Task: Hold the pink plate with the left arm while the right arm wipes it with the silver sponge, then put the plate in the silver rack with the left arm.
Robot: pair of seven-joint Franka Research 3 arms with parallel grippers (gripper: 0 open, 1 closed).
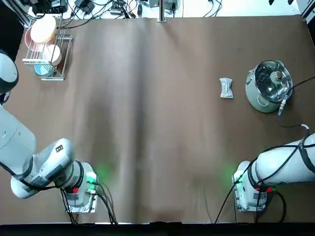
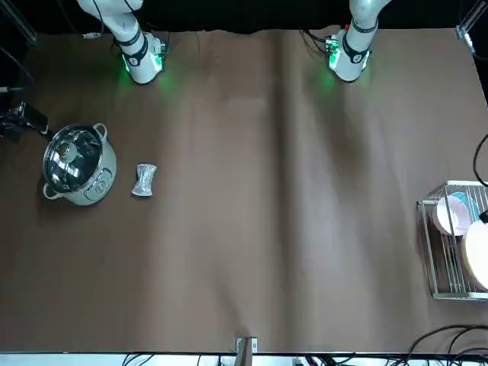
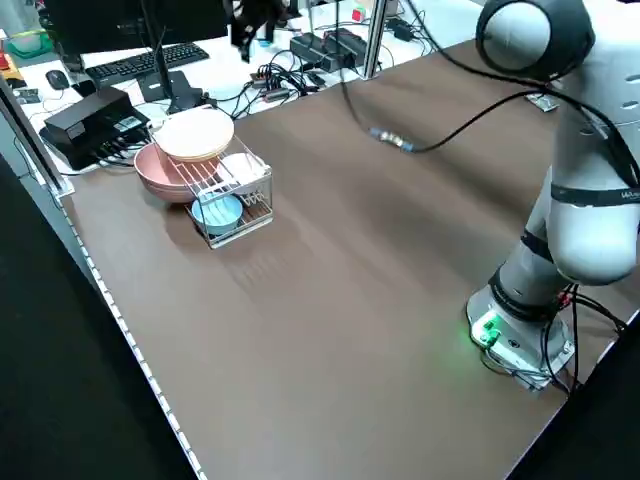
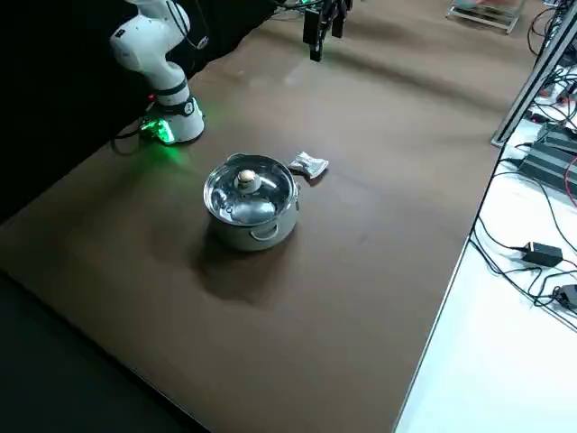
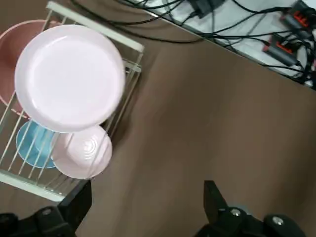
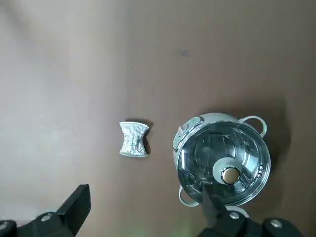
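The pink plate (image 5: 83,150) rests in the silver rack (image 5: 129,74) at the table's far left corner, beside a small blue dish (image 5: 33,143); both plate (image 1: 51,53) and rack (image 1: 63,58) also show from overhead. My left gripper (image 5: 147,200) hangs high above the table next to the rack, open and holding nothing. The silver sponge (image 1: 226,88) lies flat on the table's right half, just left of the steel pot (image 1: 268,86). High over the sponge (image 6: 134,139), my right gripper (image 6: 144,205) is open and holds nothing.
A larger pale plate (image 5: 69,79) and a pink bowl (image 5: 9,59) sit at the rack's far end. The pot (image 6: 222,165) has a glass lid. Cables and electronics (image 1: 98,7) lie beyond the far edge. Both arm bases (image 1: 78,189) stand at the near edge.
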